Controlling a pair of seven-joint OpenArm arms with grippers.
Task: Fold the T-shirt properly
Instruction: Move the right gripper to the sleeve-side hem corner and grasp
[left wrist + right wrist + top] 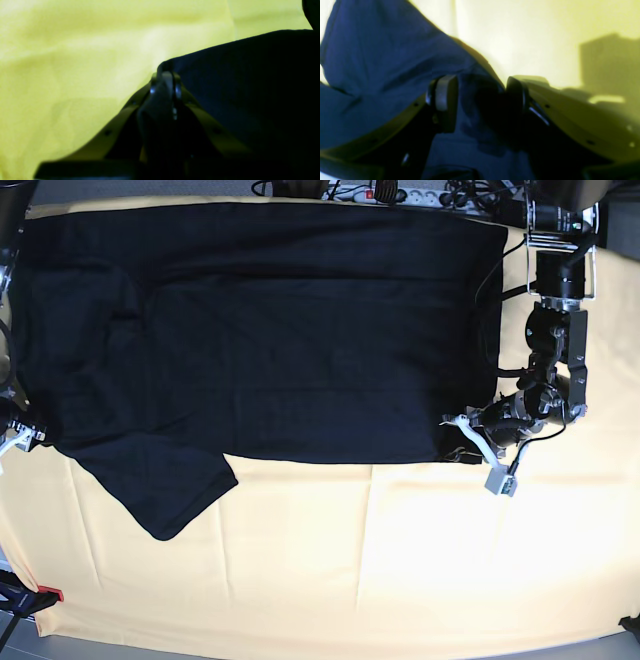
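The black T-shirt [300, 330] lies spread flat across the far half of the yellow-covered table [400, 560], with one sleeve [160, 480] pointing toward the front left. My left gripper [452, 436] is at the shirt's front right corner. In the left wrist view it [165, 77] is shut on the edge of the dark fabric [250, 87]. My right gripper [14, 436] is at the shirt's left edge, mostly out of the base view. In the right wrist view its jaws [480, 95] stand apart with shirt fabric [382, 62] lying between the pads [445, 92].
Cables and a power strip [400, 192] lie along the table's far edge. A small red clamp [48, 593] sits at the front left corner. Bare yellow cloth covers the front half of the table.
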